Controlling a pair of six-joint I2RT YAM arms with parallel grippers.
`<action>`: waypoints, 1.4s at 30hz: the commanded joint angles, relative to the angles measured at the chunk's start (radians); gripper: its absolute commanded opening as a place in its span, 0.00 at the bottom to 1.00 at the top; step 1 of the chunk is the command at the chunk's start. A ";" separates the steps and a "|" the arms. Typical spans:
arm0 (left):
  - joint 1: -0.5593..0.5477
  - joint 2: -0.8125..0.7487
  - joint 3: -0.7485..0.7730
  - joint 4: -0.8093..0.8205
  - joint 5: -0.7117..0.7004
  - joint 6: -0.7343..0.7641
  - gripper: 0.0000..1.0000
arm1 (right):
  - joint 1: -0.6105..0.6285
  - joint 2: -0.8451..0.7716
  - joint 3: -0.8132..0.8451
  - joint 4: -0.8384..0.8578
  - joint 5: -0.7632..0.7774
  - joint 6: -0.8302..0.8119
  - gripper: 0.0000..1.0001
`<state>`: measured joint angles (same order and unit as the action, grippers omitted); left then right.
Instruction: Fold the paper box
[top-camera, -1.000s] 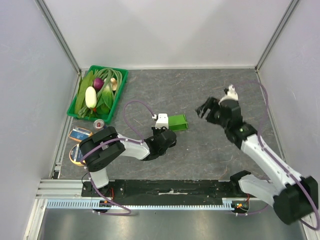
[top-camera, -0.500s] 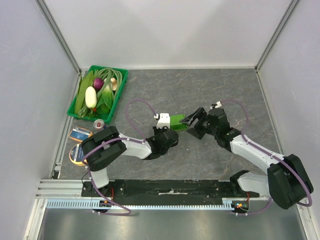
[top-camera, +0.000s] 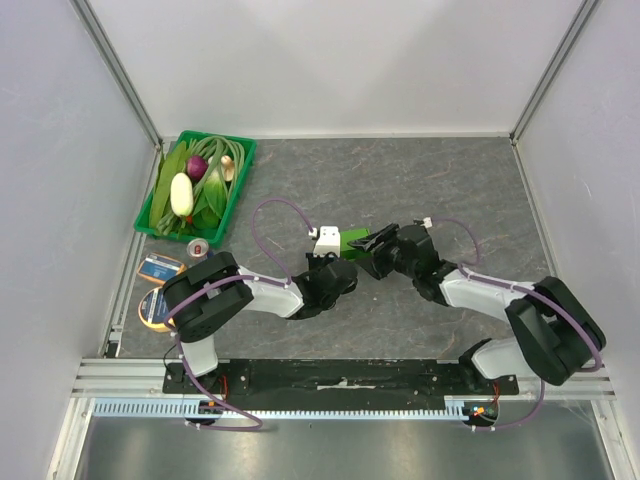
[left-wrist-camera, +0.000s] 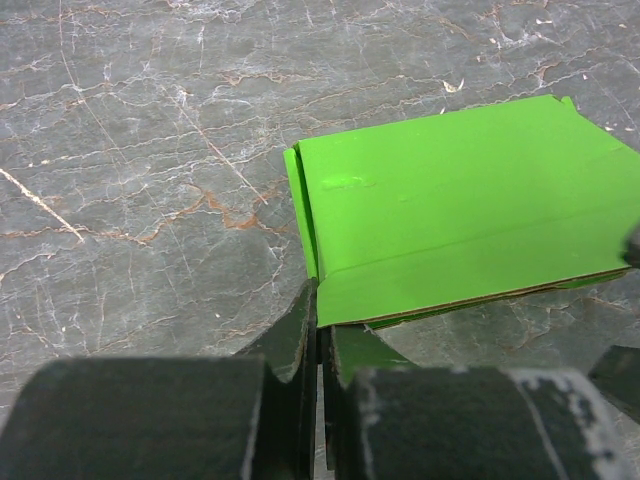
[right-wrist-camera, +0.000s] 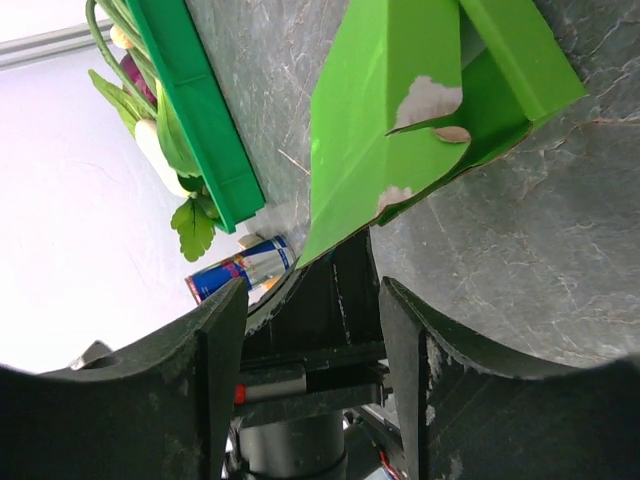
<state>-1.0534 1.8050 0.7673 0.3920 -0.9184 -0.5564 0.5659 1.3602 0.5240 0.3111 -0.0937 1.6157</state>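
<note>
At mid-table, left gripper (left-wrist-camera: 320, 325) pinches paper box (left-wrist-camera: 450, 210) (right gripper (right-wrist-camera: 312, 295) agape).

The white-and-black left arm (top-camera: 265, 290) lies low toward the middle of the desk (top-camera: 420, 180). The black left hand (left-wrist-camera: 320, 320) is pinched tight on an edge of the bright lime-green card paper box (left-wrist-camera: 450, 210). The right arm (top-camera: 480, 290) reaches leftward, elbow bent, and the black right hand (right-wrist-camera: 312, 292) has its fingers (right-wrist-camera: 215, 340) spread apart.
</note>
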 joint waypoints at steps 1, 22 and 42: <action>-0.007 0.027 -0.010 -0.097 -0.031 -0.002 0.02 | 0.023 0.066 0.037 0.072 0.084 0.082 0.61; -0.011 -0.179 -0.143 -0.103 0.173 0.020 0.45 | 0.037 0.303 0.018 0.267 0.138 0.147 0.00; 0.340 -0.379 0.064 -0.279 0.964 -0.060 0.15 | 0.020 0.444 -0.113 0.602 0.107 -0.013 0.08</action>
<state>-0.7666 1.2572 0.7475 0.0288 -0.1108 -0.6060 0.5953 1.7676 0.4480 0.8787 -0.0147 1.6829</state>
